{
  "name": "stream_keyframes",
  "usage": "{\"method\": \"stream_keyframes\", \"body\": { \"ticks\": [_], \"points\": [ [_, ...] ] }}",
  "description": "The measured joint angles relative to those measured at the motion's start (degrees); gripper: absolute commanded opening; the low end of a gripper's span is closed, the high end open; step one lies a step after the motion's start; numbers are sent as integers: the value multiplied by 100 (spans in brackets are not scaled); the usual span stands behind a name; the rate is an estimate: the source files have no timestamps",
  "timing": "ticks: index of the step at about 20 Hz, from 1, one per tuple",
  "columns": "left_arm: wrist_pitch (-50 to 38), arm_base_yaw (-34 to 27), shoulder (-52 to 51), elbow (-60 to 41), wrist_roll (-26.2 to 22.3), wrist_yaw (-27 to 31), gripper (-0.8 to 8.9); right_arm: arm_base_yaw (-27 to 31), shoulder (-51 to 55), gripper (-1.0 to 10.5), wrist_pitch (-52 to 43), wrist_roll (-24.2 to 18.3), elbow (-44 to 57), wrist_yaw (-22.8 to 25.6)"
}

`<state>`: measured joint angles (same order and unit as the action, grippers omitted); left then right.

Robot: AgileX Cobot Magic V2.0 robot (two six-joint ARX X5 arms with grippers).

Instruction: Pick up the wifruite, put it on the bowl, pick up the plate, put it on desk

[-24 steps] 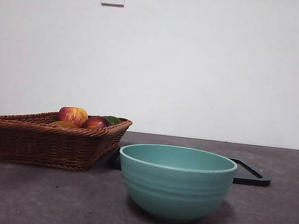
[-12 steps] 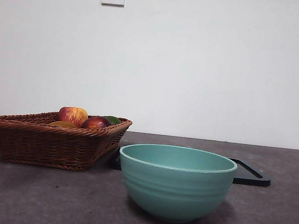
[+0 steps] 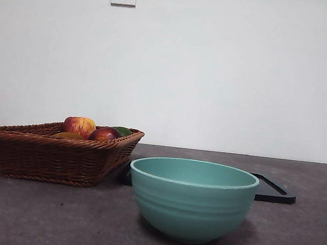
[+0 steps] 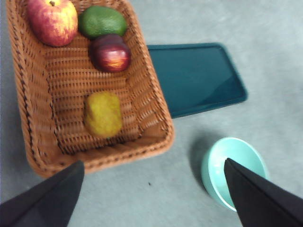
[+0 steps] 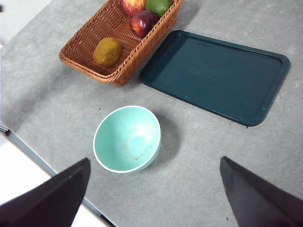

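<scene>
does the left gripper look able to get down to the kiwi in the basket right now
Probably yes. The kiwifruit lies alone on the floor of the wicker basket, apart from the apple, the green fruit and the dark red fruit. The left gripper is open above it, with nothing between.

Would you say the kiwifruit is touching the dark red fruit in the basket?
Apart. The left wrist view shows bare wicker between the kiwifruit and the dark red fruit on the basket floor; the right wrist view agrees.
</scene>
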<state>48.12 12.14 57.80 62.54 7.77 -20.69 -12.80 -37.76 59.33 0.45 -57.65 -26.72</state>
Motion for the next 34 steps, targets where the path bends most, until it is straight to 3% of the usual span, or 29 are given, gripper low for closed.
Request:
{"method": "stream_keyframes", "body": {
  "ticks": [13,22,25,28,34],
  "points": [
    [-1165,929,2839,481,-197,1690,464,0,0,438,0,0,0,7],
    [-1547,1040,3969,485,-236,2079,463,0,0,438,0,4,0,9],
    [-1633,1115,4054,485,-236,2079,310,0,0,438,0,4,0,9],
    [-1585,1123,4054,490,-234,2081,224,0,0,438,0,4,0,9],
    [-1545,1139,3818,494,-234,2081,208,0,0,438,0,7,0,9]
  ]
}}
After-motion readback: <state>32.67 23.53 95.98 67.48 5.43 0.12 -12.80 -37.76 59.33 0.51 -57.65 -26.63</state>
